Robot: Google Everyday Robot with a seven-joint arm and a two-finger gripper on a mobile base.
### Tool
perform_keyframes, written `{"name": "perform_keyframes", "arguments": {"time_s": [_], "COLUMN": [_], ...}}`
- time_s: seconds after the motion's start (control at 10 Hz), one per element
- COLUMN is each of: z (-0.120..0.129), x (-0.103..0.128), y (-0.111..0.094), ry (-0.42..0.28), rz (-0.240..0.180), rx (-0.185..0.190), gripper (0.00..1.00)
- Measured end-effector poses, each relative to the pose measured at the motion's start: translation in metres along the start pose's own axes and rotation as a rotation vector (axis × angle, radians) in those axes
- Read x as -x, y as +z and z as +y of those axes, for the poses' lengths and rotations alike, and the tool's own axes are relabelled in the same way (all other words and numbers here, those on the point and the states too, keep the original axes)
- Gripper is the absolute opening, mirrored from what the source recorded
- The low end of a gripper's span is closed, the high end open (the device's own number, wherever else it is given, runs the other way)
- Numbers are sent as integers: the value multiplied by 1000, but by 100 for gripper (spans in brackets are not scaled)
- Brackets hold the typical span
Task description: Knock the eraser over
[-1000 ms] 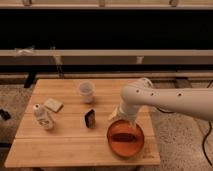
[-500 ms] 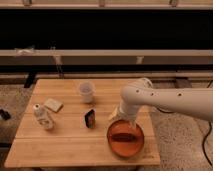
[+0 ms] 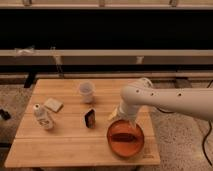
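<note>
The eraser (image 3: 89, 118) is a small dark block with a reddish-brown face. It stands upright near the middle of the wooden table (image 3: 70, 142). My gripper (image 3: 114, 115) hangs at the end of the white arm (image 3: 165, 100), a short way to the right of the eraser and apart from it, just above the rim of an orange bowl.
An orange bowl (image 3: 125, 138) sits at the table's front right, under the arm. A clear cup (image 3: 86, 92) stands behind the eraser. A pale beige flat block (image 3: 53, 104) and a small white bottle (image 3: 42, 117) are at the left.
</note>
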Motion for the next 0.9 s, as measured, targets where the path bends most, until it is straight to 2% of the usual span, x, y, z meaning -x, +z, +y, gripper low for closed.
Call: {"name": "perform_keyframes", "arguments": {"time_s": [0.7,0.8,0.9], "z": [0,0,2], "x": [0,0,-1], "y": [0,1,5], "ry": [-1,-3,-21], "rz": [0,-5,-17], "rx": [-1,-7,-34], "gripper": [80,80,80]}}
